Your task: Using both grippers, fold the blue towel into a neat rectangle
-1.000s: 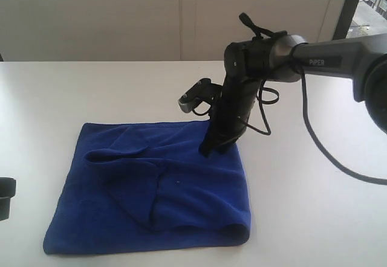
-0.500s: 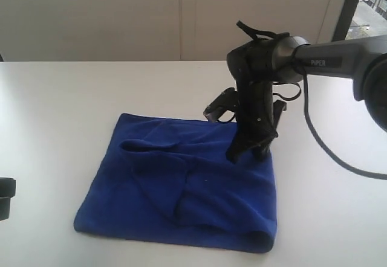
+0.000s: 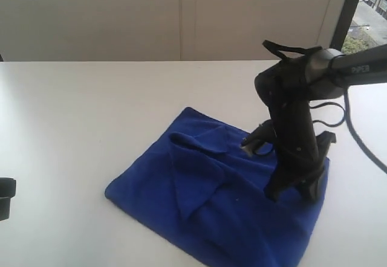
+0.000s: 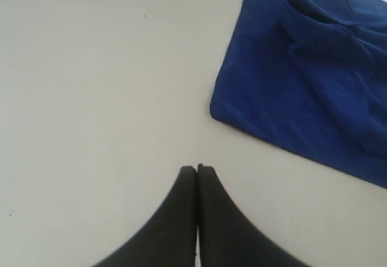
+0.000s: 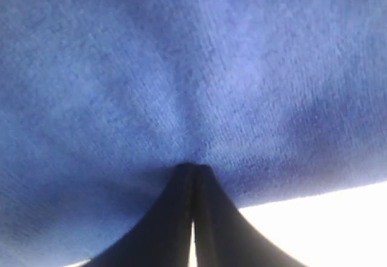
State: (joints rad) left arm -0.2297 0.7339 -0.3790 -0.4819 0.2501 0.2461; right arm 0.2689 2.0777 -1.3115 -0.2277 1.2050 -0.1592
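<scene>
Seeing right gripper (image 3: 275, 191) with fingers pressed together and cloth puckering into tips; I read it as pinch on blue towel (image 3: 224, 212), near towel's 3 o'clock edge in exterior view. Its arm (image 3: 357, 67) comes in from 2 o'clock. Towel rumpled, loose flap lying across middle, spread on white table (image 3: 91, 110) toward 5 o'clock of centre. Left gripper (image 4: 196, 170) closed on nothing, over bare tabletop, apart from towel's corner.

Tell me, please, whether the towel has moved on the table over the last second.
Yes. The towel has slid to the right and turned: most of it lay left of the wall seam before, and most now lies right of it.
</scene>
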